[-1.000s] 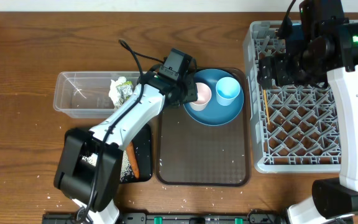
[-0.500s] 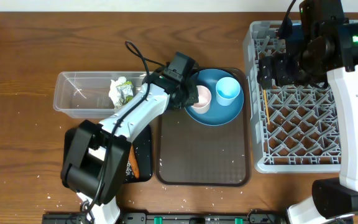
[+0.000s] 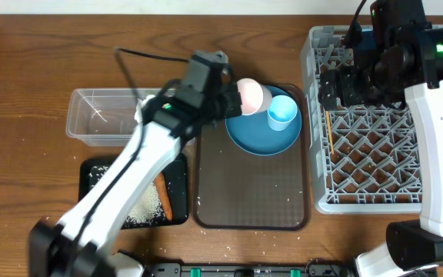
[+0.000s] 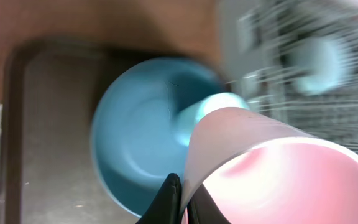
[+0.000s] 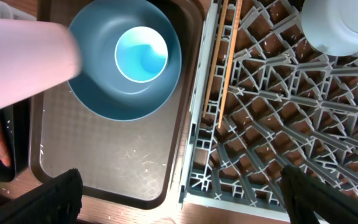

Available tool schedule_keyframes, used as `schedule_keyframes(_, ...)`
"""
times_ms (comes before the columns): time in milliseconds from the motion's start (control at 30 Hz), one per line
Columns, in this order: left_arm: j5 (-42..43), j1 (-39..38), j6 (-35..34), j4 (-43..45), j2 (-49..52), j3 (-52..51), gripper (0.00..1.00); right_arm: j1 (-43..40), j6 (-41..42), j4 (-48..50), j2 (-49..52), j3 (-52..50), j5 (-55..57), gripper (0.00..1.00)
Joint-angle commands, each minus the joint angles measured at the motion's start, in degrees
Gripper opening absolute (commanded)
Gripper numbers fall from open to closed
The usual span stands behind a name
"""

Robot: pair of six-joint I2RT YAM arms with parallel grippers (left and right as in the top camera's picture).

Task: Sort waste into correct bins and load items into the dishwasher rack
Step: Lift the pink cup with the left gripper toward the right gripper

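Left gripper point(image 4: 181, 200) is pinching the wall of the pink cup point(image 3: 251, 94), jaws closed tight on it, holding it tilted above the blue plate point(image 3: 256, 132). Light-blue cup point(image 3: 282, 111) is standing on that plate on the brown tray point(image 3: 252, 192). Right gripper point(image 5: 182, 196) is hovering fully spread and empty over the rack point(image 3: 375, 154), chopsticks point(image 5: 219, 68) lying in it.

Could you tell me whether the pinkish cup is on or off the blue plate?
Off: the left gripper holds the pinkish cup by its rim above the blue plate.
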Motion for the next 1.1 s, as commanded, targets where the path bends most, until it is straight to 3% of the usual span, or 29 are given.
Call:
schedule_keyframes(0,10.71,3.91,1.16,-0.83,-6.78,0.37,0.06,0.13,0.37,-0.02,-0.46,0.26,0.35,0.99)
schedule_keyframes(100,24.17,10.23,1.2,-2.6,-10.62,0.37,0.06,0.13,0.37,-0.02,-0.46,0.26,0.35,0.99)
schedule_keyframes(267,55.36,21.42,4.9,-3.32,-11.02,0.35,0.06,0.13,0.37,0.0,-0.46,0.26,0.35,0.99)
schedule_keyframes(333,62.23,24.2,5.07,-3.3,-10.08,0.35,0.06,0.13,0.39,0.17,-0.46,0.26,0.33,0.99)
schedule_keyframes(600,65.11,26.29,5.09,-3.28,-6.95,0.35,0.06,0.13,1.22,1.11,-0.46,0.26,-0.42,0.99)
schedule_keyframes(733,66.1,26.05,5.33,-3.23,-5.6,0.35,0.06,0.11,2.29,3.32,-0.81,0.55,-8.46,0.99)
schedule_keyframes(867,69.13,26.05,6.16,-3.04,-4.5,0.35,0.06,-0.68,-10.08,3.78,-1.79,0.72,-31.52,0.92)
schedule_keyframes(1000,69.7,26.05,6.14,-3.04,-3.67,0.35,0.06,-2.03,-27.21,-0.11,-2.86,0.72,-58.93,0.99)
schedule_keyframes(1067,70.75,26.05,6.14,-3.04,-3.61,0.35,0.06,-2.03,-35.06,-3.56,-3.15,0.72,-64.94,0.99)
